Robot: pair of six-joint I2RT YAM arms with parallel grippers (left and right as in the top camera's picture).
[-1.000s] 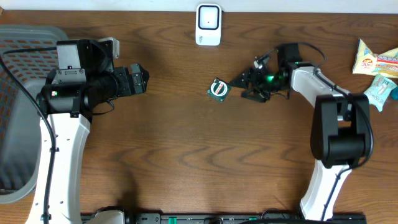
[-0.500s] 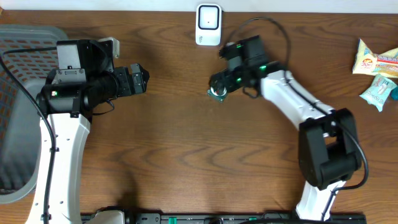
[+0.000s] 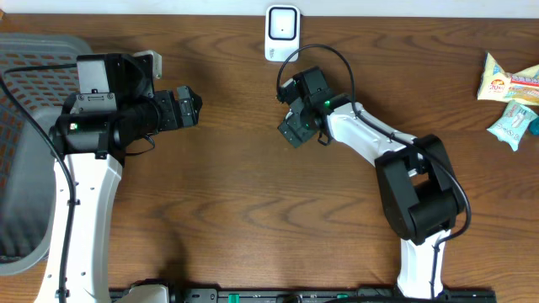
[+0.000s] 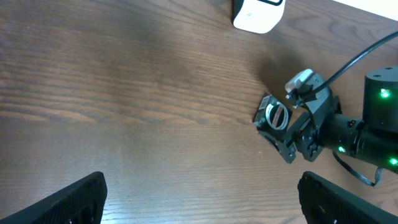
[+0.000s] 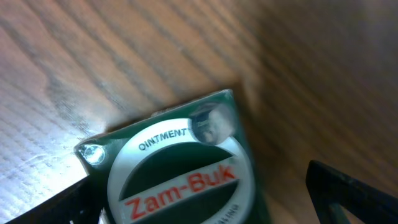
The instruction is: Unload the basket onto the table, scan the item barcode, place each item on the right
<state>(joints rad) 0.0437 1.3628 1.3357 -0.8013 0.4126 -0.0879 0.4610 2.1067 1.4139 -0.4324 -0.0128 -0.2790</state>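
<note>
The left end effector is hovering at 9 o'clock on the bench, fingers spread wide. The Zam-Buk ointment pack is lying flat near center, 6 o'clock of the white scanner — the right end effector is straddling it, fingers parted, not clamping.

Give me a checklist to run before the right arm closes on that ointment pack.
1. Right gripper open: ok.
2. Ointment pack between its fingers: ok, one shows at each side in the wrist view.
3. Pack lying flat on the table: ok.
4. Barcode's side known: cannot tell, only the label face shows.
5. Way to the scanner free: ok, bare table between.
6. Left gripper apart and open: ok.
</note>
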